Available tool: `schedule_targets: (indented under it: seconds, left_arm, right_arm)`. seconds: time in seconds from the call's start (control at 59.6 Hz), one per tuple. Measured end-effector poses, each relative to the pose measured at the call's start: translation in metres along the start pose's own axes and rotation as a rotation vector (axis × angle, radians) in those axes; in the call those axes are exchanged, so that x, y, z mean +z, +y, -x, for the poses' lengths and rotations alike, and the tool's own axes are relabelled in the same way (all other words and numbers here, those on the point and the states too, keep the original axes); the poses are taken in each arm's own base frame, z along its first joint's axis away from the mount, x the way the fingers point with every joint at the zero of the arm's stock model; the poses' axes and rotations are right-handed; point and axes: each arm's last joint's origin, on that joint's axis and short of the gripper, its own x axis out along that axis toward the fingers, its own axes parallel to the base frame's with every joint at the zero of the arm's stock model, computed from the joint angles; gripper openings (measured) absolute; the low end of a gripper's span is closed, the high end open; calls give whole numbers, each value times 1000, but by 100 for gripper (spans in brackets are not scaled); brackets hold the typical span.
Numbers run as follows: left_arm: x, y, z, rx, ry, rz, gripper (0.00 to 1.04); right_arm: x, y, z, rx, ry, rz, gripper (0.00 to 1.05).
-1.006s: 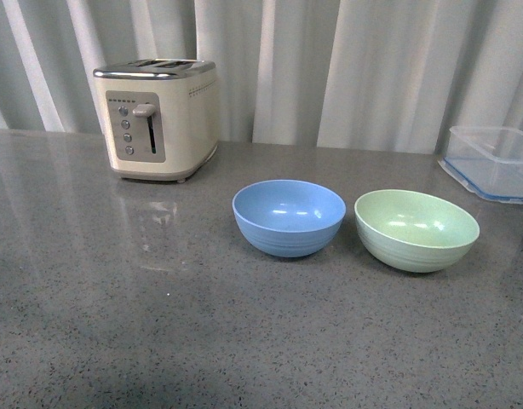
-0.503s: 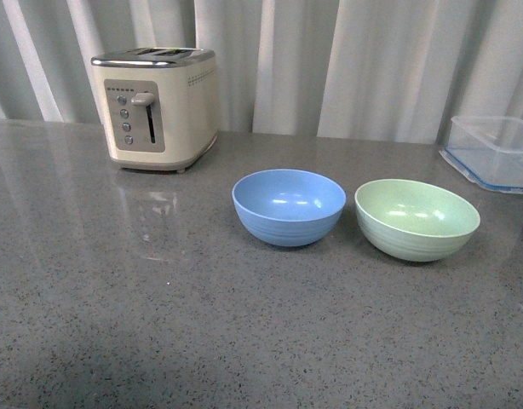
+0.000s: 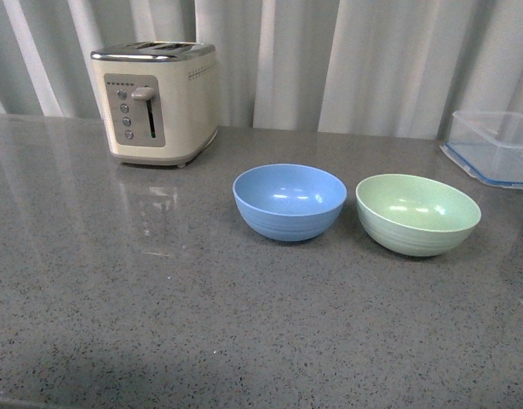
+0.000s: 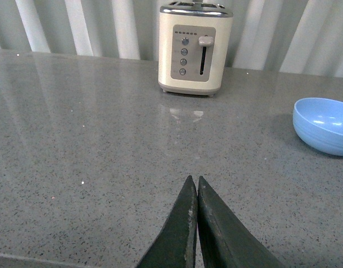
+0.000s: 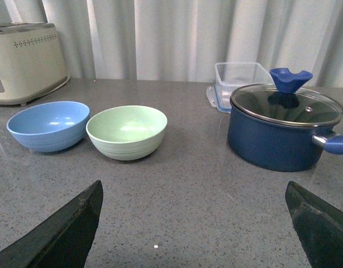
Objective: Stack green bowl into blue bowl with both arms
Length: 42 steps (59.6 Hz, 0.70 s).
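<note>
I see the green bowl (image 3: pixel 417 213) upright and empty on the counter (image 3: pixel 159 298), just to the right of the blue bowl (image 3: pixel 289 201), with a narrow gap between them so they are not touching. The blue bowl is also upright and empty, and neither bowl is stacked in the other. Behind the blue bowl and off to its left stands a cream toaster (image 3: pixel 155 102) with a chrome top, its lever and buttons facing me. Far to the blue bowl's right, past the green bowl, is a clear container with a blue rim (image 3: pixel 496 146), and my right wrist camera also shows a dark blue pot (image 5: pixel 283 131) with a glass lid in front of that container. The counter is grey speckled stone, glossy enough to mirror the toaster faintly, and pale pleated curtains (image 3: pixel 330 60) close off the room behind it. On the left gripper (image 4: pixel 195 184) the jaws are pressed together, pointing toward the toaster with the blue bowl off to their side. On the right gripper (image 5: pixel 194 186) the jaws are spread wide, and both bowls lie well ahead of them.
</note>
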Motion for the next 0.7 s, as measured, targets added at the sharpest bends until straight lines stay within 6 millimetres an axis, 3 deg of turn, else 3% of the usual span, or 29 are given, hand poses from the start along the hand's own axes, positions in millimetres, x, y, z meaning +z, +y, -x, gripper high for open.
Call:
schedule_targets:
  seconds: [0.704]
  left_arm:
    - [4,0,24,0,-14,0,4]
  right_arm:
    - [0,0,0,0,0,0,95]
